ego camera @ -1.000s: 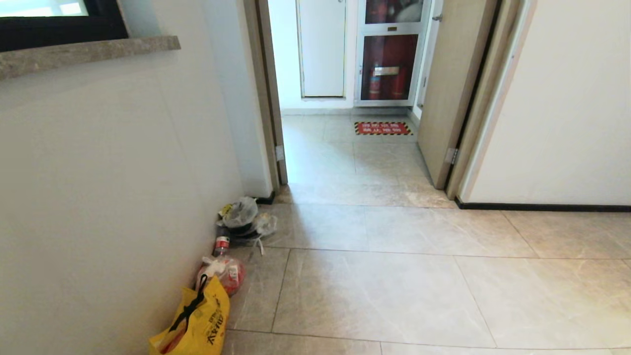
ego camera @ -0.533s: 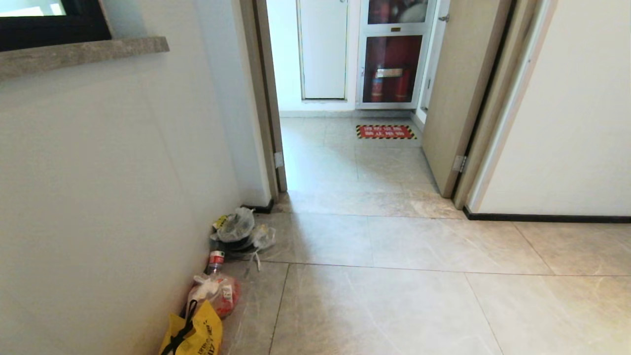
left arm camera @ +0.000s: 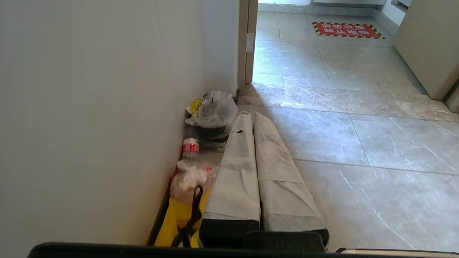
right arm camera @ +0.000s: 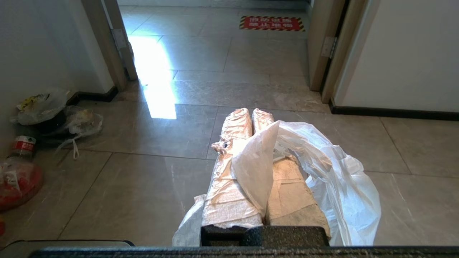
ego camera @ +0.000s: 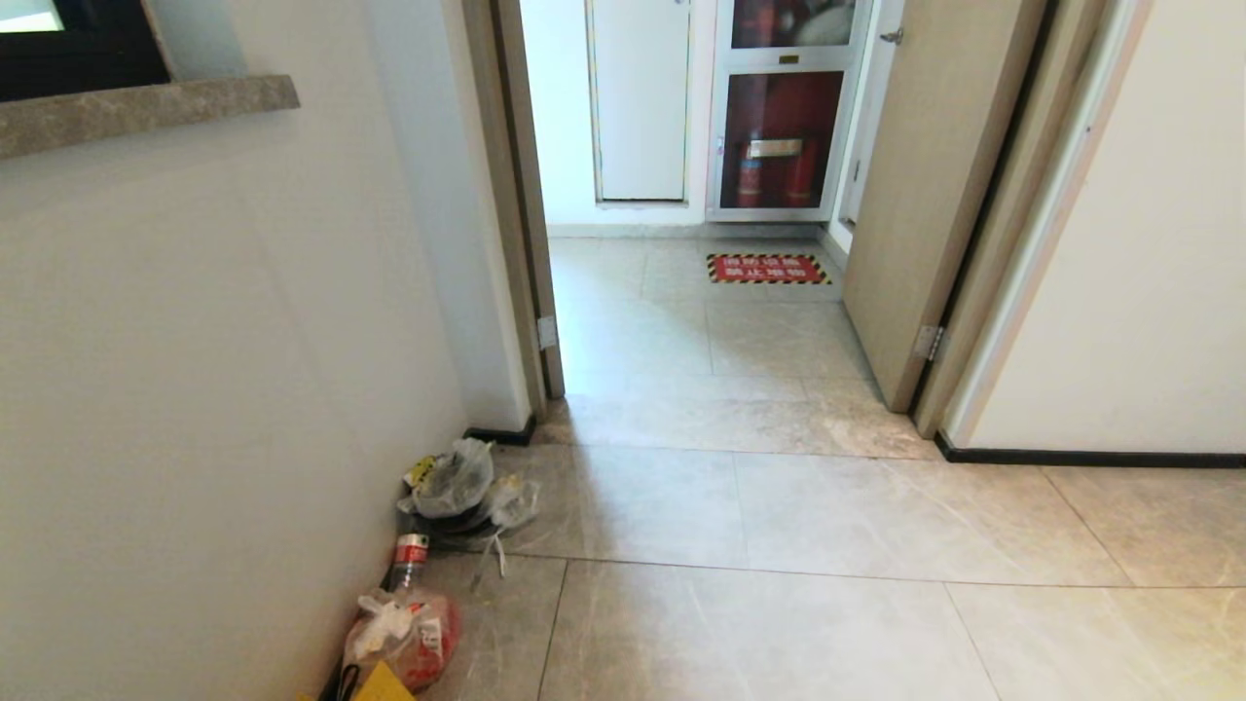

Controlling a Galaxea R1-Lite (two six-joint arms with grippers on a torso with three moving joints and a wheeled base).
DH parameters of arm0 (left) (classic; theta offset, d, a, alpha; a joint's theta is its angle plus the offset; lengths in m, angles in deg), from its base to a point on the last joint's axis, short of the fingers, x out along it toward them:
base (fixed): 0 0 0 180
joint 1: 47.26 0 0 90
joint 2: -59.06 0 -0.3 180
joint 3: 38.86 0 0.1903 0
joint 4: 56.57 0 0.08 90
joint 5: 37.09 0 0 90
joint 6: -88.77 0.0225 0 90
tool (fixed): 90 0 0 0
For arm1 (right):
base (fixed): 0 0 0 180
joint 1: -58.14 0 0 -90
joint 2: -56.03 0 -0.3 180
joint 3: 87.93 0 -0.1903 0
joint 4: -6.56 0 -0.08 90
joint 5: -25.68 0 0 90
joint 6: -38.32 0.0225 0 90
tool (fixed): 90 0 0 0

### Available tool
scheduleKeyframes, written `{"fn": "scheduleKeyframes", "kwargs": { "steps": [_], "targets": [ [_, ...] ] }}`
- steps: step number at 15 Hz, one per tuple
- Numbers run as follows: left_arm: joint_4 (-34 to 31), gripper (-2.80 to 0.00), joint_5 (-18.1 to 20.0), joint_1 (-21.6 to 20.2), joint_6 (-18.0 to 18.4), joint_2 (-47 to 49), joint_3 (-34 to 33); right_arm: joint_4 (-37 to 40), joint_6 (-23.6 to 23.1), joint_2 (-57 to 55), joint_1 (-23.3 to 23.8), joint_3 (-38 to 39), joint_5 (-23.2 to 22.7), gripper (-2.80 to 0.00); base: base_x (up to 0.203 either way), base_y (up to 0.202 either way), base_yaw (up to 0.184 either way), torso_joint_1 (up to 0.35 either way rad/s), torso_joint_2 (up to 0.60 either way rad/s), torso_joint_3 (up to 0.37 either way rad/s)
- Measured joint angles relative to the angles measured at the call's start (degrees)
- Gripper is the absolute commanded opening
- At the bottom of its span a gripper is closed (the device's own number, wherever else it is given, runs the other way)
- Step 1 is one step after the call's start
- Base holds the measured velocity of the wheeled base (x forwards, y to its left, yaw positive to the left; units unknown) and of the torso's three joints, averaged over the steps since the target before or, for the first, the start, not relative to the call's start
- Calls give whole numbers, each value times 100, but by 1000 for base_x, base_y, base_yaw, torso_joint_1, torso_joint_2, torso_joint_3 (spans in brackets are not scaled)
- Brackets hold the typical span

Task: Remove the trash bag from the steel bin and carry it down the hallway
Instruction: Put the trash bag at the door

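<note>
In the right wrist view my right gripper [right arm camera: 251, 113] is shut on the trash bag [right arm camera: 344, 186], a thin white plastic bag. A fold of it is pinched between the fingers and the rest hangs beside and below them, above the hallway floor [ego camera: 779, 604] of glossy beige tiles. My left gripper [left arm camera: 251, 116] is shut with nothing in it, low next to the left wall. The steel bin is out of view. Neither arm shows in the head view.
Litter lines the left wall: clear plastic bags [ego camera: 453, 487], a bottle [ego camera: 409, 555], a red-filled bag [ego camera: 404, 628] and a yellow bag's corner [ego camera: 378, 686]. Ahead is a doorway [ego camera: 681, 321] with an open door [ego camera: 925, 195], a red floor sign [ego camera: 769, 269] and a fire-extinguisher cabinet [ego camera: 784, 117].
The whole head view has shifted: litter slid down and left, the doorway and door drew closer, so the camera has advanced. Nothing in the scene itself has moved.
</note>
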Motion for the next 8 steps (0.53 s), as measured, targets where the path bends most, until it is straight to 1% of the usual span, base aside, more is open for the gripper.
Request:
{"fn": "scheduleKeyframes", "kwargs": {
  "steps": [2,3,8],
  "targets": [
    [2,-280,0,0,4,0,0,0,4,0,0,0,2,-280,182,0,-2,1,3,2],
    [2,-280,2,0,2,0,0,0,2,0,0,0,2,-280,126,0,1,-2,5,-2],
    [2,-280,2,0,2,0,0,1,6,0,0,0,1,-280,0,0,0,0,0,0]
  ]
}}
